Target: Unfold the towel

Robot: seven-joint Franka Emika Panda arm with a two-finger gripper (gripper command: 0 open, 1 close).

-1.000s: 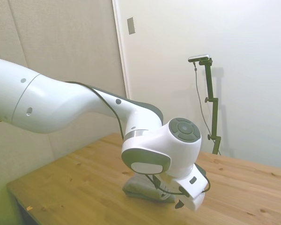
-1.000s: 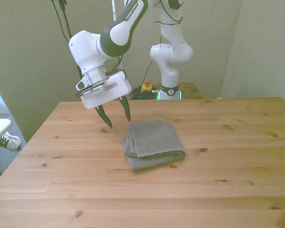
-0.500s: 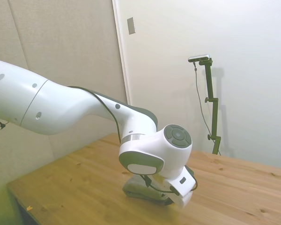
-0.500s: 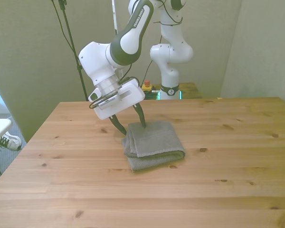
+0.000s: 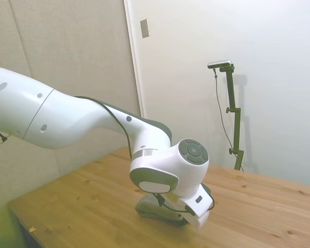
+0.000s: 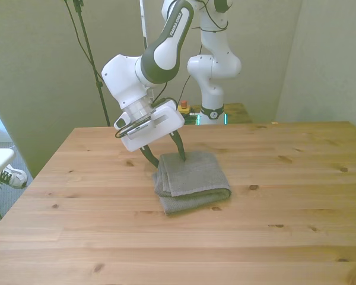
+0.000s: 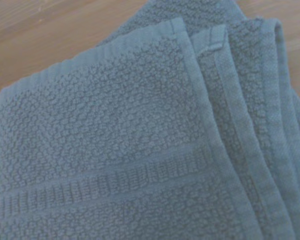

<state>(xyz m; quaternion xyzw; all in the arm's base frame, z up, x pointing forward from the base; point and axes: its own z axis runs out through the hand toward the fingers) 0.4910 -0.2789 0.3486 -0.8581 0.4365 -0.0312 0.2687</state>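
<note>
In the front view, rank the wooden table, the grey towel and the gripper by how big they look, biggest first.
1. The table, by far the largest; it fills the lower half of the view.
2. The towel, a folded grey pad.
3. The gripper, open at the towel's far corner. Its white body looks close to the towel's size, so ranks two and three are unsure.

1. The arm (image 6: 166, 41) is bent down from above, wrist (image 6: 127, 74) tilted toward the front view's left.
2. The gripper (image 6: 165, 157) is pointed steeply downward, low over the table.
3. The jaws are held apart, one dark finger (image 6: 180, 147) seen on each side.
4. In the side view, the gripper (image 5: 191, 219) is largely in view below the wrist joint.
</note>
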